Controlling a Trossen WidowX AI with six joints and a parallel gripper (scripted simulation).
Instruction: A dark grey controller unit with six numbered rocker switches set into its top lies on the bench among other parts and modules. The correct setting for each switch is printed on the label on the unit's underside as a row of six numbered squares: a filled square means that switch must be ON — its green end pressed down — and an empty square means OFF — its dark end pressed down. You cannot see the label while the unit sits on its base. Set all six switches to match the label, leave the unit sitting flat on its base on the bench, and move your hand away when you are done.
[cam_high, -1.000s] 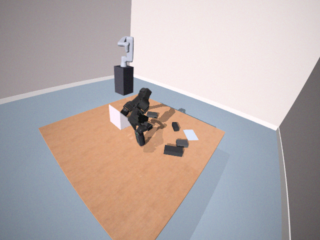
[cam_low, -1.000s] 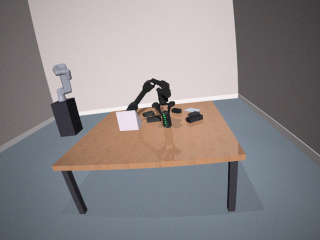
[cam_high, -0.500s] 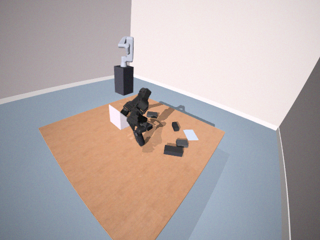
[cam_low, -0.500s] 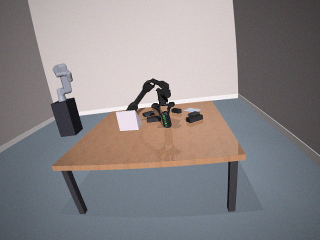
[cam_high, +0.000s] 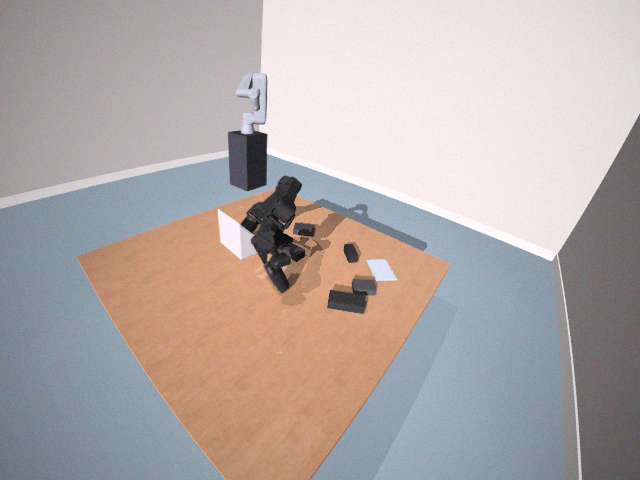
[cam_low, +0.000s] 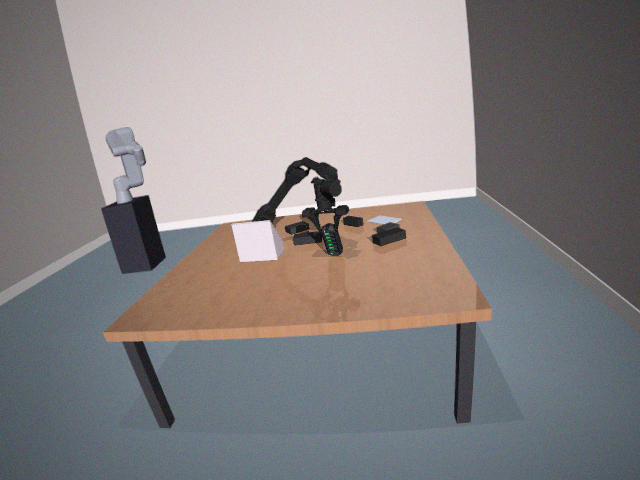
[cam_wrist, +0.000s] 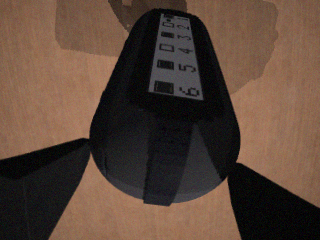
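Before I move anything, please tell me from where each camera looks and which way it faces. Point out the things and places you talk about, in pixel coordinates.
Top: high above one side, looking down at the bench (cam_high: 222, 361) (cam_low: 310, 289); whole arm (cam_high: 271, 209) (cam_low: 281, 191) shows.
Exterior: beyond the bench's near edge, facing the arm and far wall.
Wrist: on the arm, facing the controller unit (cam_high: 275, 274) (cam_low: 332, 240) (cam_wrist: 165, 150) between the fingers of the hand (cam_high: 281, 272) (cam_low: 328, 235) (cam_wrist: 161, 159).
Top and exterior share the white block (cam_high: 232, 235) (cam_low: 254, 241).
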